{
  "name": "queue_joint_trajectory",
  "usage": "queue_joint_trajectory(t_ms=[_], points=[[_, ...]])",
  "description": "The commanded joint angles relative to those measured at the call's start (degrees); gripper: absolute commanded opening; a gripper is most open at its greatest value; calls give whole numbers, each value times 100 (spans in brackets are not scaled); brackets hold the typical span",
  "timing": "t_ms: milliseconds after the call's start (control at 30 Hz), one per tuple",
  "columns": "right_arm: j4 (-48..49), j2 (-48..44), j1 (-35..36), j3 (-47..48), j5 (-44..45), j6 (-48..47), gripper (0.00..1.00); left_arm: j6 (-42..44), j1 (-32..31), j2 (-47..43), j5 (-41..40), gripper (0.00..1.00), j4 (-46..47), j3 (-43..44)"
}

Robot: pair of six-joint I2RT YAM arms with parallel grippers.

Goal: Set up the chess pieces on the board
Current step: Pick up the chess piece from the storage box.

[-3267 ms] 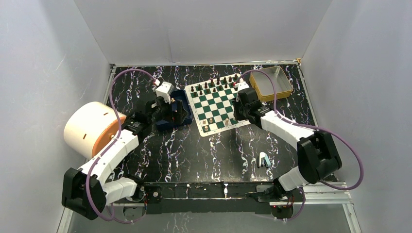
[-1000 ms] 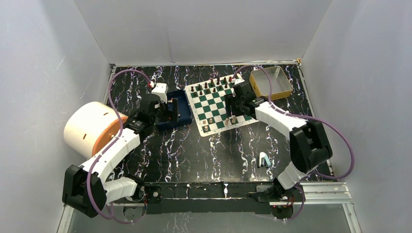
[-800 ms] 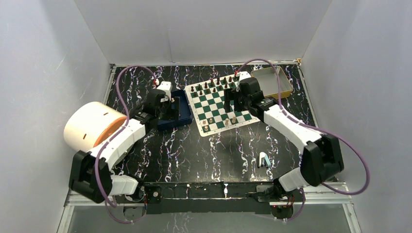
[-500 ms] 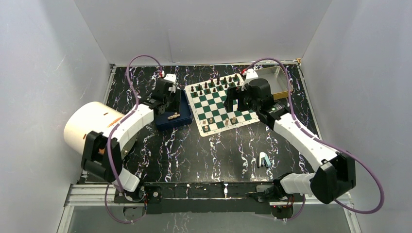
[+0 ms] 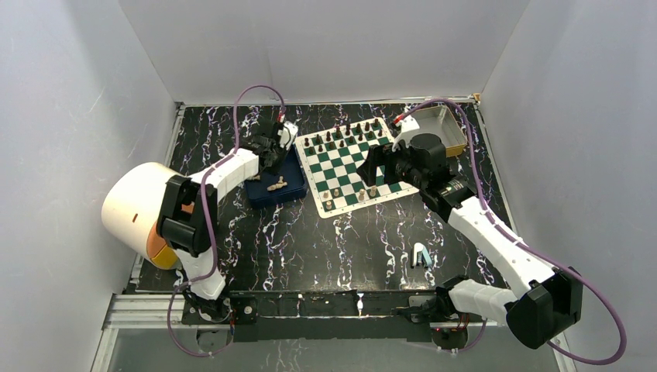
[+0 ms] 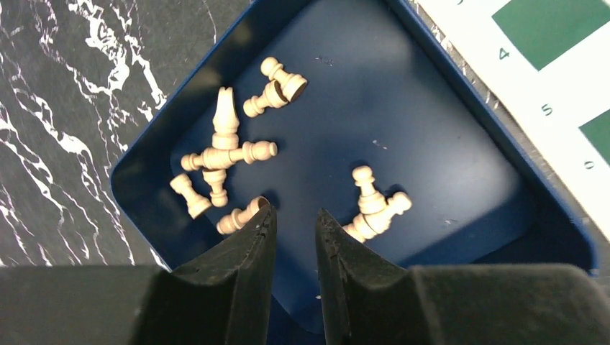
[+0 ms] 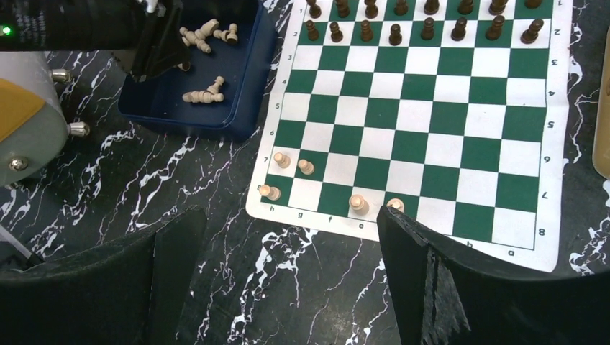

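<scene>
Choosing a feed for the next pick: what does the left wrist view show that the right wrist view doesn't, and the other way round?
Left wrist only: the narrow, empty gap between the fingers of the left hand, and how each of the loose cream pieces lies on its side.
Right wrist only: the dark pieces filling the two far rows, five standing cream pieces on the near rows, and the right hand wide open.
Both: the blue tray with its loose pieces, and the board.

pale walls (image 5: 325,46), black marbled tabletop (image 5: 310,240)
</scene>
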Motion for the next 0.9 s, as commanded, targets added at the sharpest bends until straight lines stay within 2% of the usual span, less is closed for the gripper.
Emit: queue_joint_trajectory(t_ms=[0, 133, 400, 633, 867], points=[[303, -73, -7, -15, -199, 64, 99, 1288, 172, 158, 259, 26, -179, 458], [278, -120, -9, 0, -182, 73, 99, 2091, 250, 398, 513, 29, -499, 705], [225, -297, -6, 48, 41, 62, 99, 2958, 503, 796, 769, 26, -525, 848], [254, -420, -9, 31, 193, 61, 99, 3297, 552, 1057, 1012, 30, -664, 961], [215, -402, -5, 127, 247, 47, 99, 3433, 570, 1262, 992, 27, -721, 1030]])
